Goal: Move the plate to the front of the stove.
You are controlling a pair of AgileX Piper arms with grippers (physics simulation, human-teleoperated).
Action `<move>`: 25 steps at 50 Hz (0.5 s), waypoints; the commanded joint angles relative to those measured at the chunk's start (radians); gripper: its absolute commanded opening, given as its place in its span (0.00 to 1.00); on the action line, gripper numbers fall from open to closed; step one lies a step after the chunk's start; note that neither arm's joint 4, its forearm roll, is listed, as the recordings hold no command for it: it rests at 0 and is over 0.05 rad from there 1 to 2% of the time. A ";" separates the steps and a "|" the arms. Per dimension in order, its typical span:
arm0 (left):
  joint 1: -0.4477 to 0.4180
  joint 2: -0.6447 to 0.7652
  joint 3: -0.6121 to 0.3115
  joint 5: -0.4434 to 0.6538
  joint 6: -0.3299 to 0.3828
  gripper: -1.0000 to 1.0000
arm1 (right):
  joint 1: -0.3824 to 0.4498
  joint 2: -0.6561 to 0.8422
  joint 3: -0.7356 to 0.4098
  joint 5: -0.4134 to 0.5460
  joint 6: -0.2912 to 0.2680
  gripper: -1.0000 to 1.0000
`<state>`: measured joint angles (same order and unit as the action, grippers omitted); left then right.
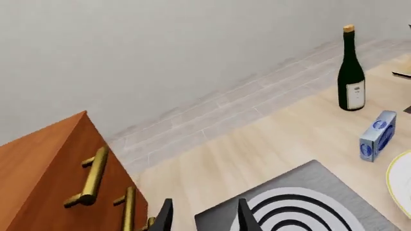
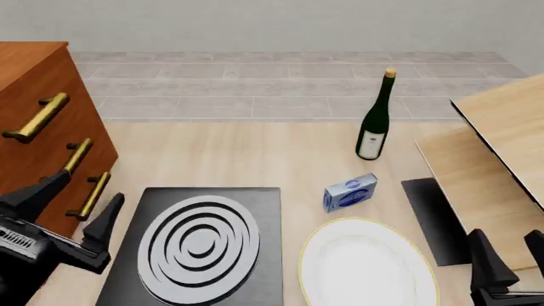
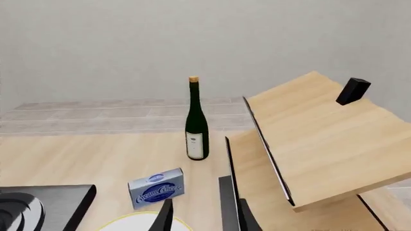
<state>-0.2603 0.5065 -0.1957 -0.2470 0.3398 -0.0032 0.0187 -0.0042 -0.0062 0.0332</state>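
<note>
Wooden table (image 2: 255, 159) holds a box (image 3: 157, 187), label seemingly "Cream Cheese".

Plate (image 2: 367, 268) cut off at front view's bottom edge, just left of the right jaws. Stove (image 2: 197, 245) near edge cropped too. Box (image 2: 350, 192) label reads "Cream Cheese".

Blue box (image 3: 156, 189) near the wine bottle (image 3: 196, 122): script reads "Cream Cheese", I think, blurry tho. Bottle's white label too small to read. No other txt.
</note>
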 commanded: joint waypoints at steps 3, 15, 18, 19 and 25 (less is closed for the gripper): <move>-0.166 0.280 -0.120 -0.094 0.213 1.00 | -0.002 -0.002 0.000 0.002 0.010 1.00; -0.343 0.467 -0.249 -0.112 0.376 1.00 | 0.005 0.016 0.001 -0.012 0.023 1.00; -0.367 0.491 -0.266 -0.111 0.406 1.00 | 0.006 0.014 0.002 -0.011 0.022 1.00; -0.383 0.507 -0.280 -0.100 0.417 1.00 | 0.005 0.012 0.002 -0.009 0.022 1.00; -0.449 0.573 -0.305 -0.091 0.481 1.00 | 0.004 0.014 0.002 -0.012 0.026 1.00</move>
<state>-0.5976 0.9569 -0.4339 -0.3410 0.7100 -0.0004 0.0277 -0.0029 -0.0134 0.0533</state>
